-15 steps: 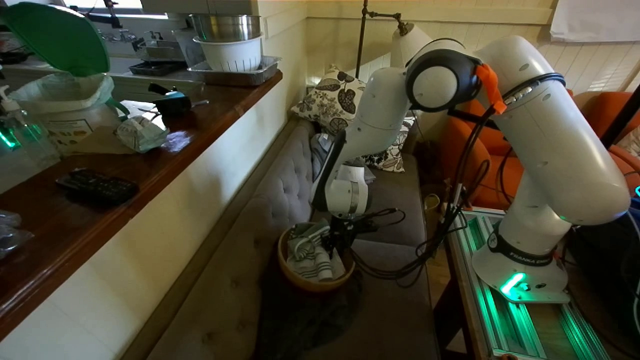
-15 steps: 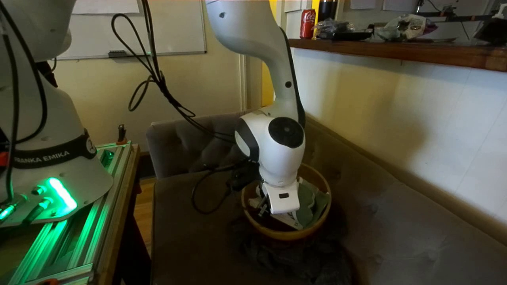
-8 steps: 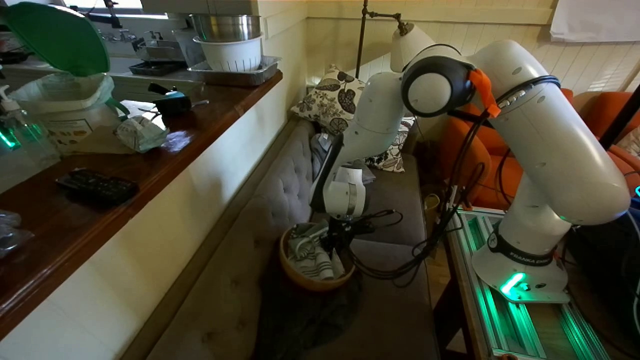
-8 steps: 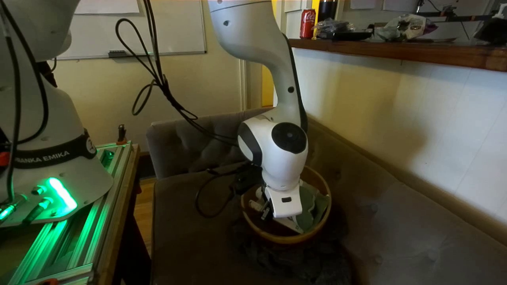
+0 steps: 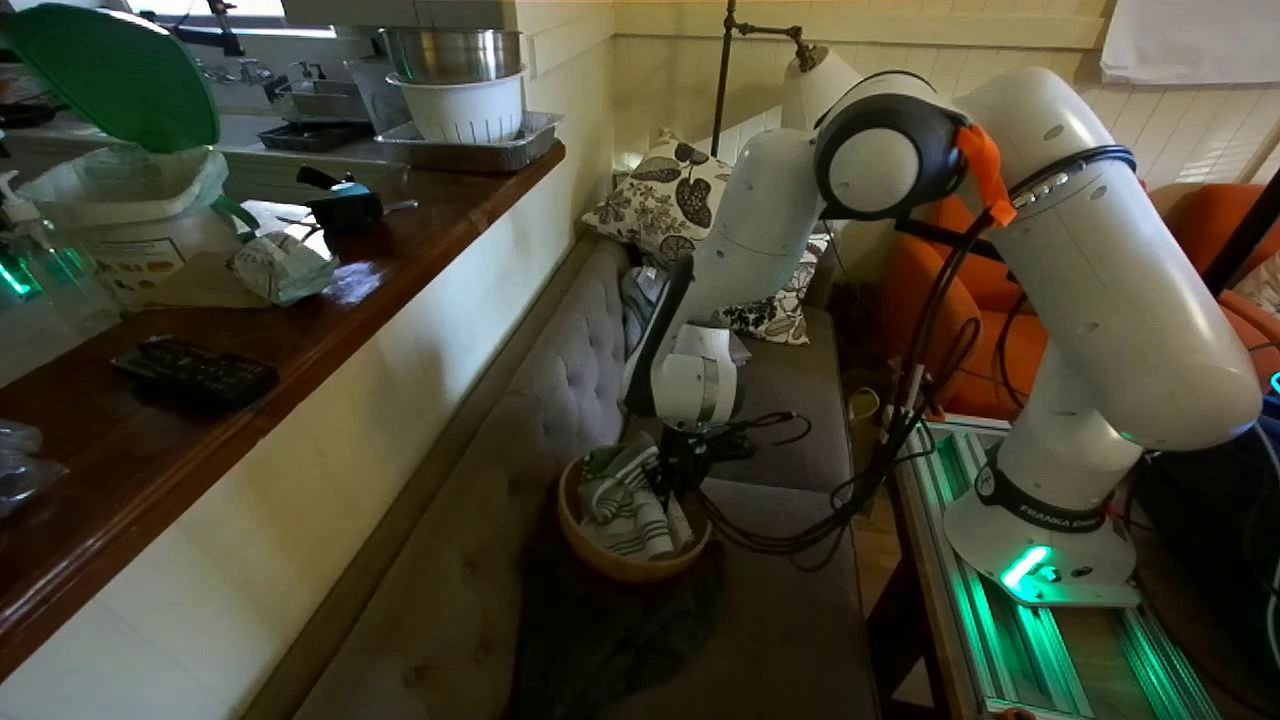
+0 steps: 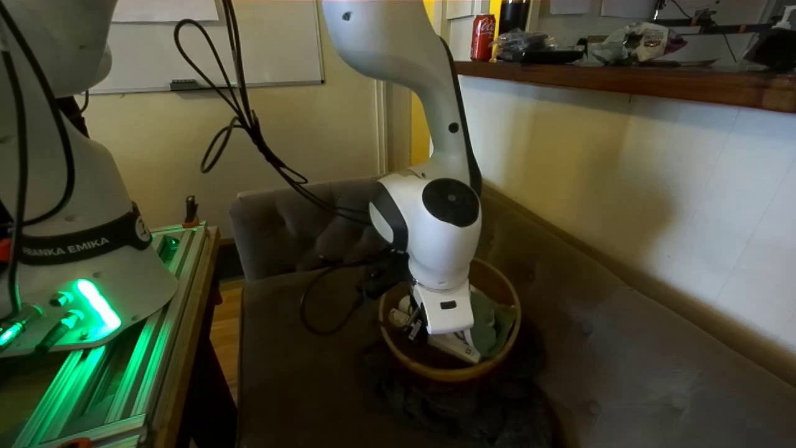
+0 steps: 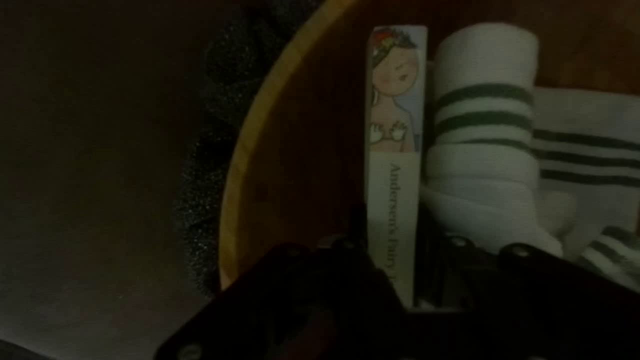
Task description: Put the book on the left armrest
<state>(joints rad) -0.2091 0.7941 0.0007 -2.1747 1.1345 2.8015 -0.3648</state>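
Note:
The book [image 7: 395, 200] is thin, with a pale spine lettered "Andersen's Fairy" and a drawn figure at one end. It stands on edge inside a round wooden bowl [image 7: 245, 165]; its pale edge shows in an exterior view [image 6: 457, 348]. My gripper [image 7: 392, 232] reaches into the bowl with one dark finger against each side of the book, shut on it. The fingertips are dark in the wrist view, and the hand hides much of the book in an exterior view. The sofa's raised tufted end [image 6: 298, 230] is beyond the bowl.
Rolled striped towels [image 7: 485, 115] lie right beside the book in the bowl. The bowl sits on a dark fuzzy cloth [image 6: 460, 410] on the sofa seat [image 5: 780, 620]. The tufted backrest and wall run alongside. Cables [image 5: 790, 545] hang from the arm. Floral cushions [image 5: 665, 200] are at the far end.
The arm dips slightly, then rises a little by now. The book's pale edge shows more and sits slightly higher than half a second ago, moving with the hand.

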